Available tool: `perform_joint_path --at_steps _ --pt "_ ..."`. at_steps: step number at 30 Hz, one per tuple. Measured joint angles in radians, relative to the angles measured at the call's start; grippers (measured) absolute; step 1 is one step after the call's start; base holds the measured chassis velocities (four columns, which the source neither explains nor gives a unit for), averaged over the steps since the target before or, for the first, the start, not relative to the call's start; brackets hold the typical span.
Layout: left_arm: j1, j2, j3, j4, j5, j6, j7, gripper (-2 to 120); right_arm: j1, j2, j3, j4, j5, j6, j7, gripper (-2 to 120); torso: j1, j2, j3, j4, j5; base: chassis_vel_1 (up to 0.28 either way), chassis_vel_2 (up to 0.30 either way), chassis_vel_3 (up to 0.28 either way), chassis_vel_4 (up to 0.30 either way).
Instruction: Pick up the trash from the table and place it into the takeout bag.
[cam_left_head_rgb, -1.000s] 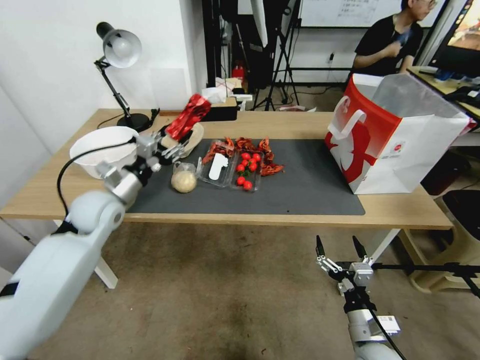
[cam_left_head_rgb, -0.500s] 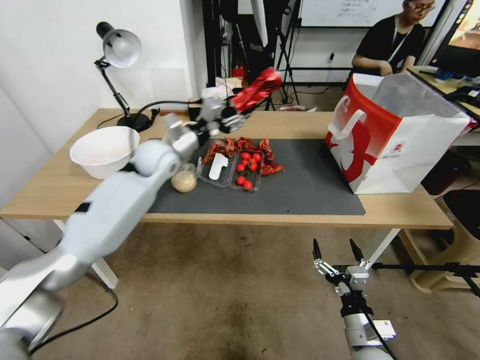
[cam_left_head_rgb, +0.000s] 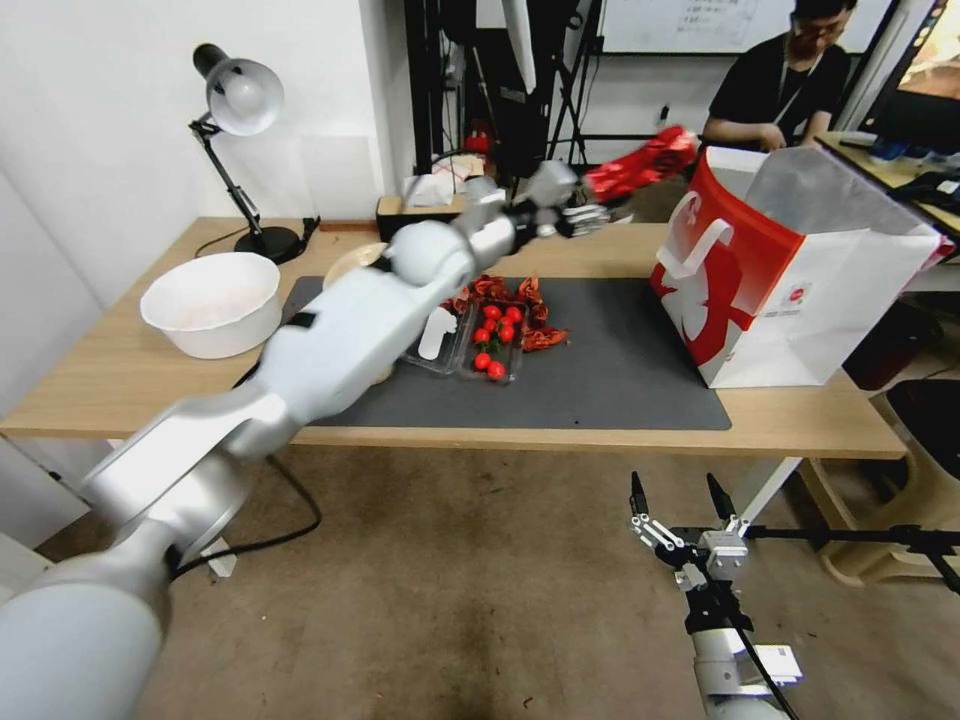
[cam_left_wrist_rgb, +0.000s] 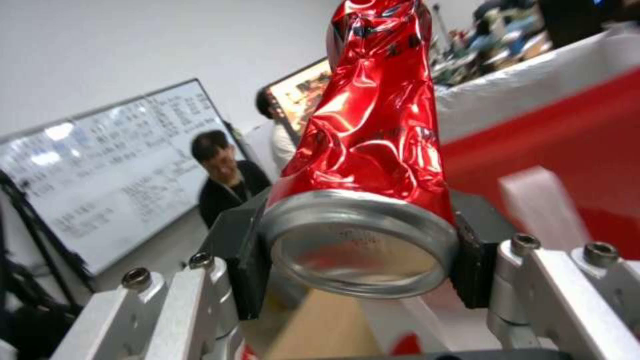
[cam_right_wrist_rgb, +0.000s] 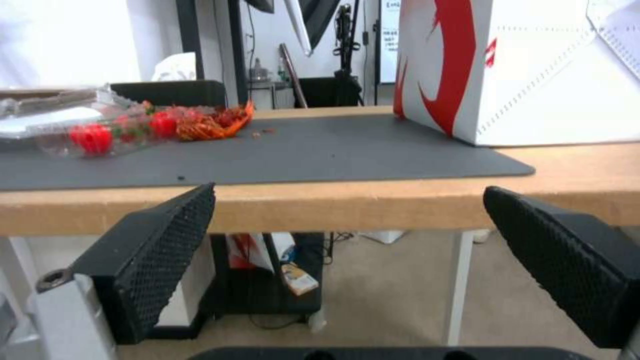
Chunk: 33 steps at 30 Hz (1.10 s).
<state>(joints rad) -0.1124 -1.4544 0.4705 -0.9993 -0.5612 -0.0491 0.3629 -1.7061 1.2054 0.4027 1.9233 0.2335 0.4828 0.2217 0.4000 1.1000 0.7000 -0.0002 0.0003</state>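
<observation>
My left gripper (cam_left_head_rgb: 597, 203) is shut on a crushed red can (cam_left_head_rgb: 643, 163) and holds it in the air, just left of the takeout bag's open top. The wrist view shows the can (cam_left_wrist_rgb: 373, 125) clamped at its silver base between the black pads (cam_left_wrist_rgb: 243, 260), with the bag's red panel (cam_left_wrist_rgb: 573, 125) close behind. The red-and-white takeout bag (cam_left_head_rgb: 800, 280) stands upright at the right end of the table (cam_left_head_rgb: 120, 390). A shallow beige bowl (cam_left_head_rgb: 350, 262) peeks out behind my left arm. My right gripper (cam_left_head_rgb: 680, 495) hangs open below the table's front edge.
On the dark grey mat (cam_left_head_rgb: 620, 370) lies a clear tray of red tomatoes (cam_left_head_rgb: 492, 345) beside red shells (cam_left_head_rgb: 500, 290). A white bowl (cam_left_head_rgb: 210, 300) and a desk lamp (cam_left_head_rgb: 235, 95) stand at the left end. The mat between shells and bag is bare.
My left arm swung right across the table, carrying the red can from above the mat's left end to beside the bag's rim. The right gripper barely moved.
</observation>
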Motion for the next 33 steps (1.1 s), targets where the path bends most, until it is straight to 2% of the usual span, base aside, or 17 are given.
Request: perform_joint_path --at_steps 1,2,5,6,9,10,11,13,14,17,21,27,33 --pt "-0.027 -0.031 0.011 0.038 0.027 0.0 -0.022 51 0.0 -0.001 -0.001 0.001 0.001 0.0 0.0 100 0.0 0.0 0.0 -0.0001 0.0001 0.0 0.0 0.0 0.0" --pt "-0.027 -0.031 0.011 0.038 0.027 0.0 -0.022 51 0.0 -0.001 -0.001 0.001 0.001 0.0 0.0 100 0.0 0.0 0.0 -0.0001 0.0001 0.0 0.0 0.0 0.0" --pt "-0.095 -0.089 0.061 0.132 0.152 -0.022 -0.084 51 0.005 -0.004 -0.002 -0.002 0.003 -0.001 0.002 100 0.0 0.0 0.0 0.0001 0.0001 0.0 0.0 0.0 0.0" --pt "-0.095 -0.089 0.061 0.132 0.152 -0.022 -0.084 51 0.005 -0.004 -0.002 -0.002 0.003 -0.001 0.002 100 0.0 0.0 0.0 0.0001 0.0001 0.0 0.0 0.0 0.0" --pt "-0.137 -0.113 0.106 0.173 0.271 -0.05 -0.117 51 0.008 -0.006 -0.003 -0.004 0.004 -0.001 0.002 100 0.0 0.0 0.0 0.0004 -0.0002 0.0 0.0 0.0 0.0" --pt "-0.137 -0.113 0.106 0.173 0.271 -0.05 -0.117 51 0.008 -0.006 -0.003 -0.004 0.004 -0.001 0.002 100 0.0 0.0 0.0 0.0004 -0.0002 0.0 0.0 0.0 0.0" --pt "-0.146 -0.118 0.114 0.18 0.306 -0.059 -0.121 51 0.008 -0.007 -0.003 -0.005 0.005 -0.001 0.002 100 0.0 0.0 0.0 0.0004 -0.0002 0.0 0.0 0.0 0.0" --pt "-0.167 -0.136 0.137 0.199 0.454 -0.103 -0.136 51 0.011 -0.01 -0.003 -0.01 0.006 -0.001 0.003 100 0.0 0.0 0.0 0.0003 -0.0001 0.0 0.0 0.0 0.0" --pt "-0.167 -0.136 0.137 0.199 0.454 -0.103 -0.136 51 0.011 -0.01 -0.003 -0.01 0.006 -0.001 0.003 100 0.0 0.0 0.0 0.0003 -0.0001 0.0 0.0 0.0 0.0" --pt "-0.171 -0.139 0.164 0.184 0.569 -0.148 -0.151 51 0.013 -0.011 -0.003 -0.013 0.008 -0.001 0.004 100 0.0 0.0 0.0 0.0003 -0.0002 0.0 0.0 0.0 0.0" --pt "-0.171 -0.136 0.191 0.152 0.594 -0.157 -0.17 51 0.015 -0.01 -0.003 -0.016 0.009 -0.001 0.004 100 0.0 0.0 0.0 0.0001 -0.0003 0.0 0.0 0.0 0.0" --pt "-0.182 -0.148 0.201 0.154 0.612 -0.167 -0.207 51 0.014 -0.008 -0.003 -0.018 0.009 -0.001 0.004 100 0.0 0.0 0.0 0.0003 -0.0003 0.0 0.0 0.0 0.0" --pt "-0.201 -0.155 0.259 0.152 0.626 -0.157 -0.24 51 0.013 -0.007 -0.006 -0.02 0.009 -0.001 0.001 100 0.0 0.0 0.0 0.0001 -0.0003 0.0 0.0 0.0 0.0"
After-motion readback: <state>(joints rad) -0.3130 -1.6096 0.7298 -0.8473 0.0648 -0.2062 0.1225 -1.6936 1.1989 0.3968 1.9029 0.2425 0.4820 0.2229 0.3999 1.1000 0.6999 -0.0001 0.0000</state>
